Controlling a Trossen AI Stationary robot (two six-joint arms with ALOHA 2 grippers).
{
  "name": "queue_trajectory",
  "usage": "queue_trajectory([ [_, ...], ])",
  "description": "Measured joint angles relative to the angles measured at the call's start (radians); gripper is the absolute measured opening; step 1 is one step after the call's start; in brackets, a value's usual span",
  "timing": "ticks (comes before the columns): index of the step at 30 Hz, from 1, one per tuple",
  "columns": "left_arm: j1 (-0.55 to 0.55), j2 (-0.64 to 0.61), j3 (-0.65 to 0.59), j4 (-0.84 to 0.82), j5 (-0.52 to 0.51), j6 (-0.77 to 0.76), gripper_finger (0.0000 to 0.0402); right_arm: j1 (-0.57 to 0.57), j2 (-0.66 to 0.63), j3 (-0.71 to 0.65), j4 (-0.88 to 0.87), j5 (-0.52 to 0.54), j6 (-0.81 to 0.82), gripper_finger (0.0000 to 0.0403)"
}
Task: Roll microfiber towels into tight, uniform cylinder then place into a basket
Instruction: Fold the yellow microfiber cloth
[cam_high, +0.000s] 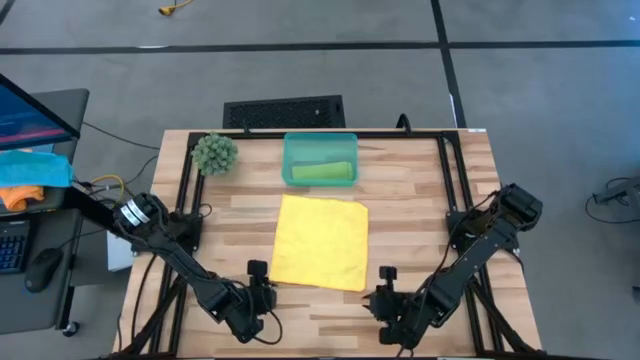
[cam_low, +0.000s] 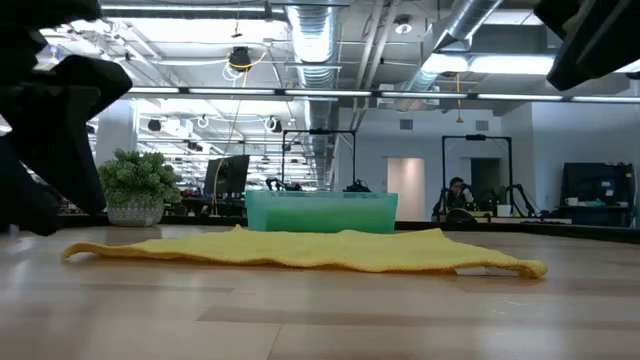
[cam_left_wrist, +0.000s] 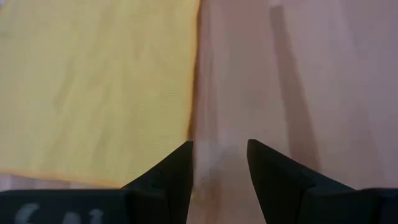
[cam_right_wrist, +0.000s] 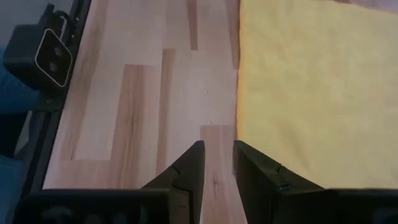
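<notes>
**Towel flat, near edge waiting for 2 grips**

Cloth first: the bright yellow square microfiber towel (cam_high: 321, 241) lies spread flat in the middle of the pale wooden table (cam_high: 420, 190), unrolled. Behind it stands the small translucent teal-green plastic basket (cam_high: 319, 141), which already holds a rolled lime green towel (cam_high: 323, 172). A round green spiky plant ball (cam_high: 214, 153) sits well clear to the basket's left.

The left gripper (cam_left_wrist: 219, 163) hangs just off the towel's near left corner, its jaws parted by a modest gap with nothing between them, over bare wood beside the hem. The right gripper (cam_right_wrist: 217, 160) sits just off the near right corner, jaws set narrower, also empty.

Judged from this, the step is taking up the near edge to start the roll. To do it well, each gripper probably needs to shift inward onto its corner and pinch at matching points, so the hem lifts level. An uneven start would likely give a cone rather than a tight cylinder.
</notes>
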Motion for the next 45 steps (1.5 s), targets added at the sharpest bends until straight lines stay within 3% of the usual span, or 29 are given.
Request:
queue_trajectory([
  [5,0.008,0.021,0.0,-0.008,-0.057,0.004,0.0144,-0.014,0.0,0.0,0.005,-0.003,-0.037,0.0108],
  [13,0.028,0.031,-0.009,-0.038,-0.036,-0.002,0.0144,-0.037,0.005,0.0,0.013,-0.052,-0.039,0.0108],
  [27,0.069,0.063,-0.007,-0.079,-0.021,-0.052,0.0141,-0.04,0.149,0.001,0.046,-0.058,-0.076,0.0108],
  [31,0.079,0.064,-0.007,-0.081,0.016,-0.061,0.0115,-0.046,0.172,0.001,0.052,-0.06,-0.076,0.0108],
  [39,0.087,0.068,-0.009,-0.077,0.014,-0.064,0.0016,-0.054,0.177,0.001,0.067,-0.059,-0.079,0.0108],
  [45,0.09,0.069,-0.011,-0.079,-0.003,-0.068,0.0005,-0.072,0.176,0.001,0.044,-0.059,-0.081,0.0114],
])
